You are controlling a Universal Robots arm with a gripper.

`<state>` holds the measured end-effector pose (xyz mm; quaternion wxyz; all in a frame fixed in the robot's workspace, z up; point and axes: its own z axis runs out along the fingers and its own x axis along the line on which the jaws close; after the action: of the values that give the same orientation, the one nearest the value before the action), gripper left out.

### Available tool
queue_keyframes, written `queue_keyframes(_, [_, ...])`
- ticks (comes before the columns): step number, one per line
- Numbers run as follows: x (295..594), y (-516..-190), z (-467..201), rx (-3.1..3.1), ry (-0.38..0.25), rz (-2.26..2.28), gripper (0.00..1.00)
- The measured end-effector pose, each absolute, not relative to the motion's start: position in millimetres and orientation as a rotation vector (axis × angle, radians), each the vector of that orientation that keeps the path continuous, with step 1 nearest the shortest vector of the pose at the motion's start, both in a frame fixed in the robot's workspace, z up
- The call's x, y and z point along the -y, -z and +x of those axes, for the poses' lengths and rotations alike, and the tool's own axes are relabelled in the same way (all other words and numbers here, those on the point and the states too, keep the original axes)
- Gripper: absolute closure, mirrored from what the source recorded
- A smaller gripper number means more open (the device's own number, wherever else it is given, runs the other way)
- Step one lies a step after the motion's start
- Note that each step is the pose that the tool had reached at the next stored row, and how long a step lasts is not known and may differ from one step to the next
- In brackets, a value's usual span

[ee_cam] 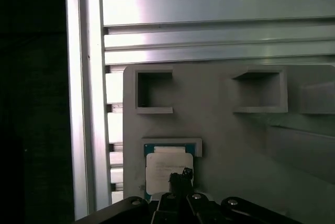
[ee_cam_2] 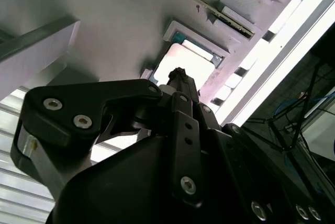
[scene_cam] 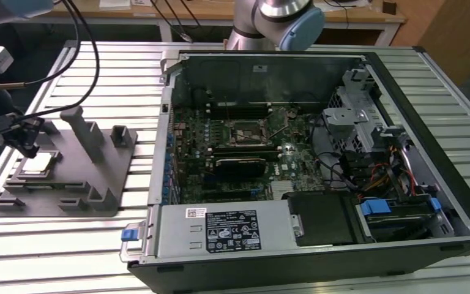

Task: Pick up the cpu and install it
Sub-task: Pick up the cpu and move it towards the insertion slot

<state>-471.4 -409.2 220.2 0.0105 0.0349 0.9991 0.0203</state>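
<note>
The cpu (scene_cam: 39, 164) is a small square chip with a pale metal top, lying in a shallow pocket of the grey fixture block (scene_cam: 96, 177) at the exterior view's left. My gripper (scene_cam: 24, 144) hangs just above the chip's far-left part. In both wrist views the gripper's black tip (ee_cam_2: 178, 75) (ee_cam: 180, 176) stands over the cpu (ee_cam_2: 188, 64) (ee_cam: 161, 166), which still rests in its framed recess. Whether the tip touches the chip cannot be told. The black socket frame (scene_cam: 247, 131) sits on the motherboard inside the open computer case (scene_cam: 163, 67).
The fixture block (ee_cam: 220, 140) has an upright post (scene_cam: 80, 125), a smaller stub (scene_cam: 119, 136) and several empty square pockets (ee_cam: 152, 93). It stands on a ribbed metal table (scene_cam: 71, 245). Black cables (scene_cam: 88, 55) hang above the fixture. The arm's base (scene_cam: 276, 18) rises behind the case.
</note>
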Motion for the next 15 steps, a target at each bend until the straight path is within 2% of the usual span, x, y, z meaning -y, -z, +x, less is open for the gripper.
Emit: queue_keyframes(15, [410.1,-203.0,-475.3,-3.120,-0.070,0.048,0.89])
